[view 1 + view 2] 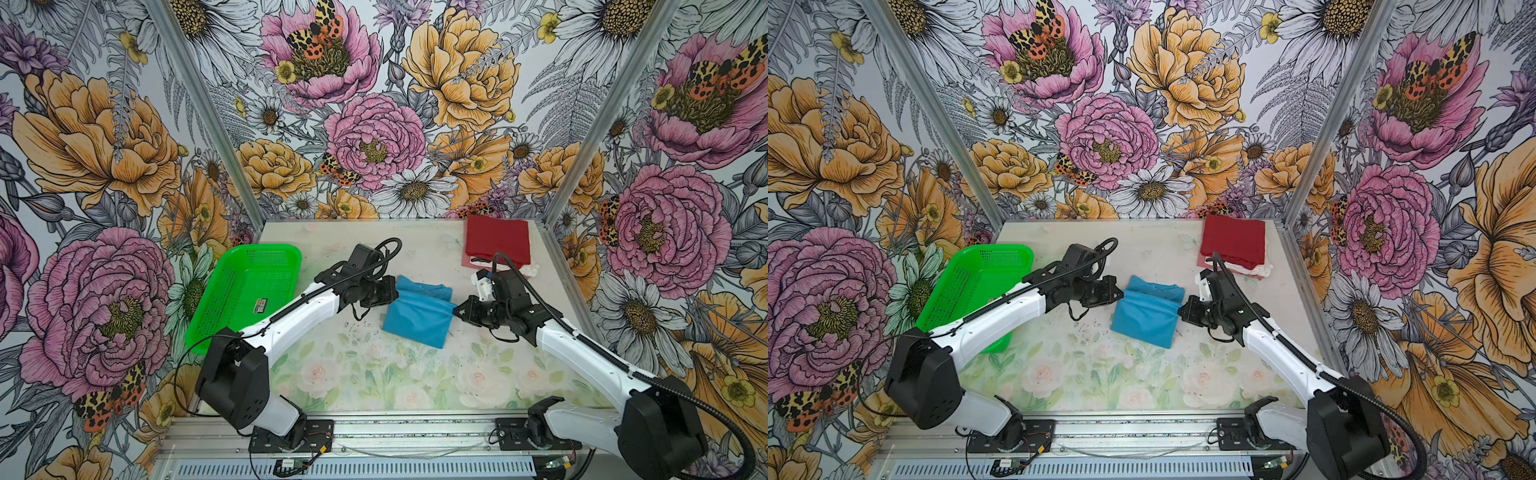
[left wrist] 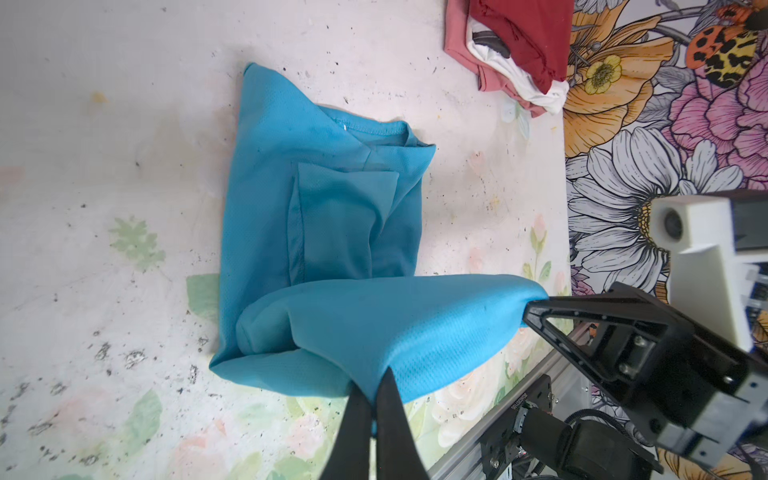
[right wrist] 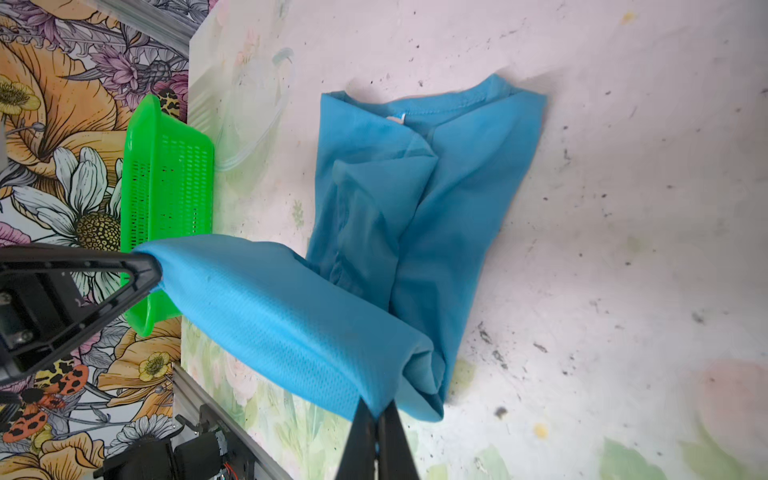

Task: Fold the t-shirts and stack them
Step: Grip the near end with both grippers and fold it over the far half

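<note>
A sky-blue t-shirt (image 1: 417,313) (image 1: 1148,316) lies partly folded mid-table, its near edge lifted and stretched taut between both grippers. My left gripper (image 1: 397,294) (image 2: 374,384) is shut on the shirt's left corner. My right gripper (image 1: 456,311) (image 3: 377,409) is shut on its right corner. The lifted fold (image 2: 395,328) (image 3: 291,316) hangs over the collar half (image 2: 316,187) (image 3: 436,187), which rests flat on the table. A dark red folded t-shirt (image 1: 496,240) (image 1: 1233,239) tops a stack with pinkish (image 2: 459,37) and white (image 2: 536,89) shirts at the back right.
A bright green mesh basket (image 1: 245,291) (image 1: 976,286) (image 3: 166,199) sits at the table's left edge, by my left arm. Floral walls enclose three sides. An aluminium rail (image 1: 415,432) with the arm bases runs along the front edge.
</note>
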